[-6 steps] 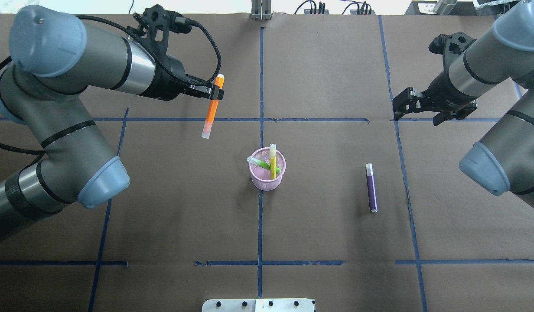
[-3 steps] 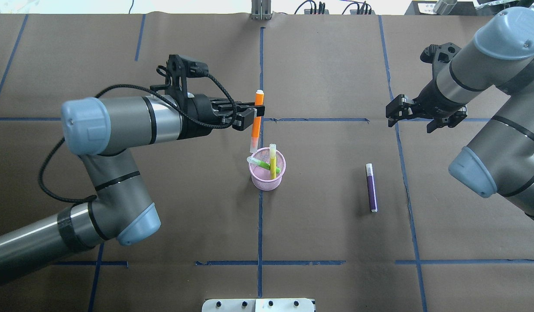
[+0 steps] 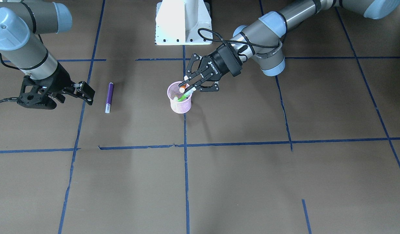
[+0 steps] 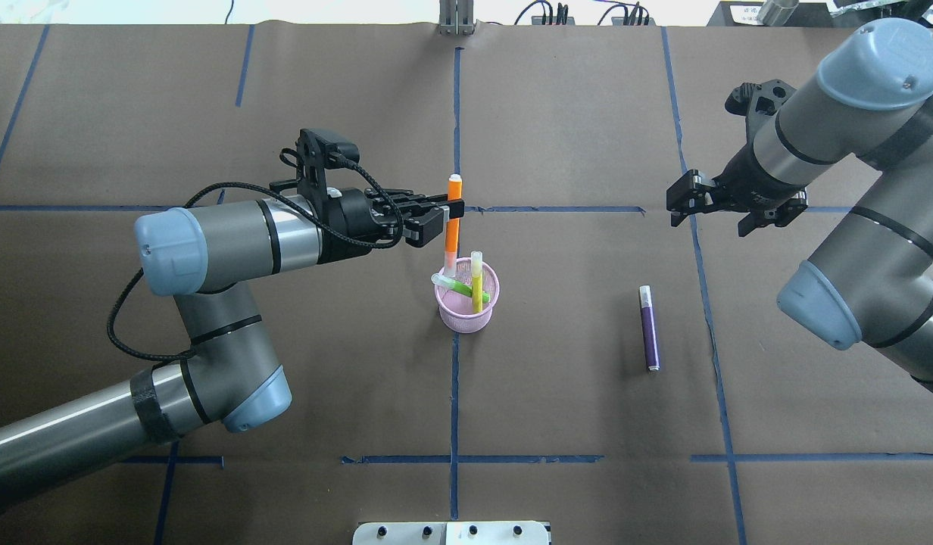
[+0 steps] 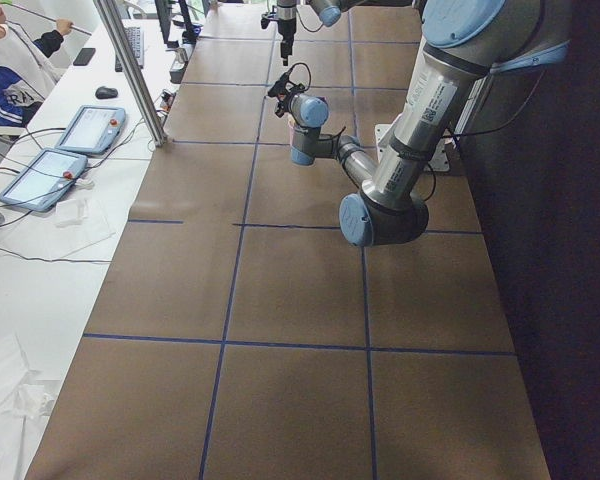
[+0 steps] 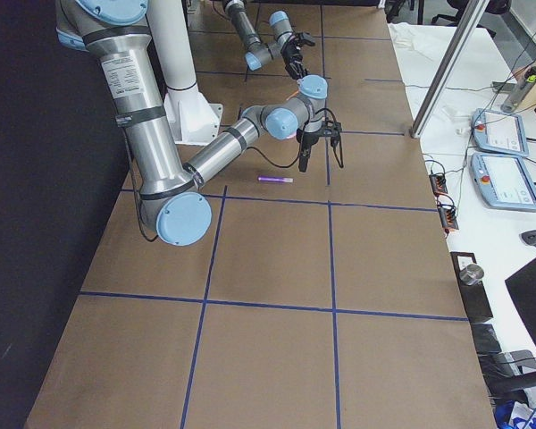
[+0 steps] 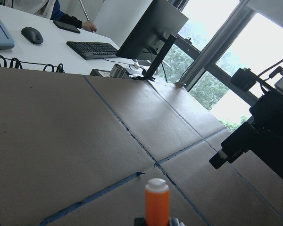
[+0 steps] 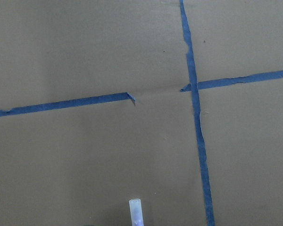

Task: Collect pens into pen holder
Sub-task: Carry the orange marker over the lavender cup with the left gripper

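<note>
So here's where we're at: two down, two to go. The green pen (image 4: 455, 286) and the yellow pen (image 4: 476, 284) are already sitting in the pen holder (image 4: 466, 319), leaning across each other. The left gripper (image 4: 442, 214) is pinching the orange pen (image 4: 452, 227) near its top, close to upright, with the pale tip right at the holder's rim around 11 o'clock. We reckon it's basically ready to drop.

The purple pen (image 4: 649, 329) is untouched, lying flat on the table (image 4: 572, 409) well out at 3 o'clock from the holder. The right gripper (image 4: 707, 213) hangs at about 1 o'clock from it, fingers spread, holding nothing.

Compared with a second ago, the left arm has swung the orange pen in from way out at 10 o'clock, straightened it and lowered it. The right gripper has only crept in a bit, and the purple pen hasn't budged.
</note>
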